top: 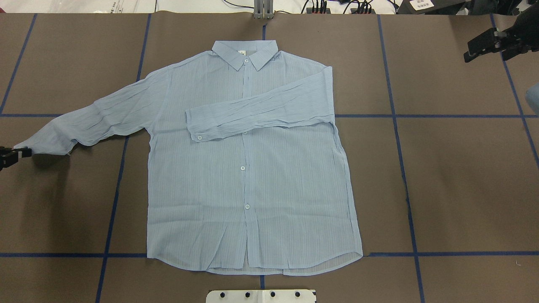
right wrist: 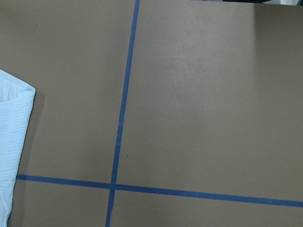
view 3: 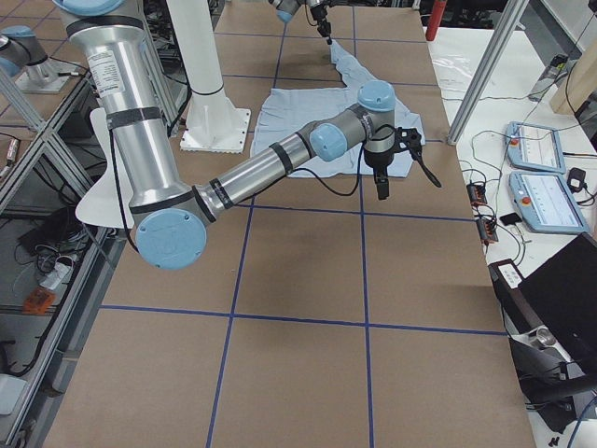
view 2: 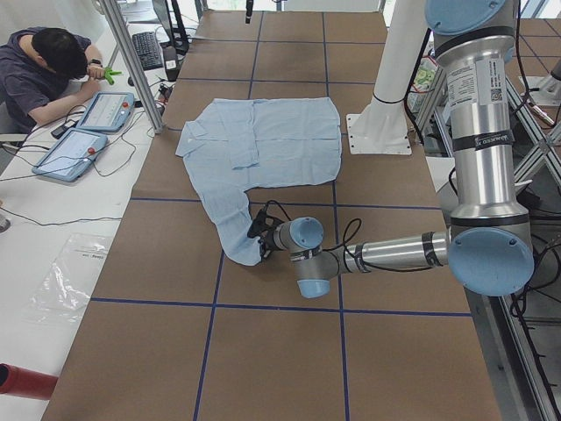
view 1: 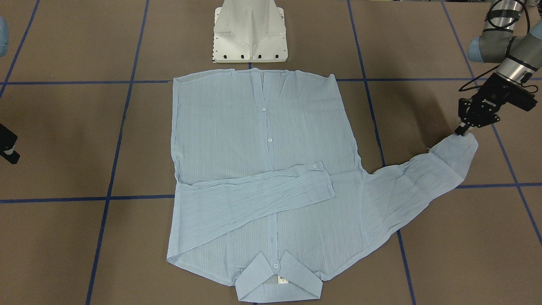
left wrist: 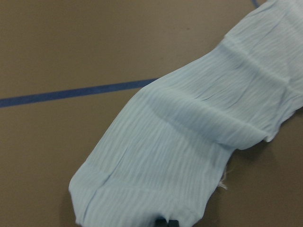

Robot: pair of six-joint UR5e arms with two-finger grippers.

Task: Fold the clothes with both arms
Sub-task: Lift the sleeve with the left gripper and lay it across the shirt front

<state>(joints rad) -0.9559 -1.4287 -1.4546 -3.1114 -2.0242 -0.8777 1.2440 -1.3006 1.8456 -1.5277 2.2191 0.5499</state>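
Observation:
The light blue striped shirt (top: 252,168) lies flat and face up, collar at the far side from the robot; it also shows in the front view (view 1: 262,140). One sleeve (top: 257,111) is folded across the chest. The other sleeve (top: 97,120) stretches out to the robot's left. My left gripper (top: 17,153) is shut on that sleeve's cuff (left wrist: 142,198), low at the table; it also shows in the front view (view 1: 463,130). My right gripper (top: 473,50) is open and empty, held above the table beyond the shirt's right side, a shoulder corner (right wrist: 12,123) in its wrist view.
The white pedestal base (view 1: 250,34) stands at the shirt's hem. Blue tape lines (top: 463,115) grid the brown table. A seated person (view 2: 44,70) and control tablets (view 2: 88,132) are beyond the table's far side. A red object (view 2: 17,381) lies off the table there.

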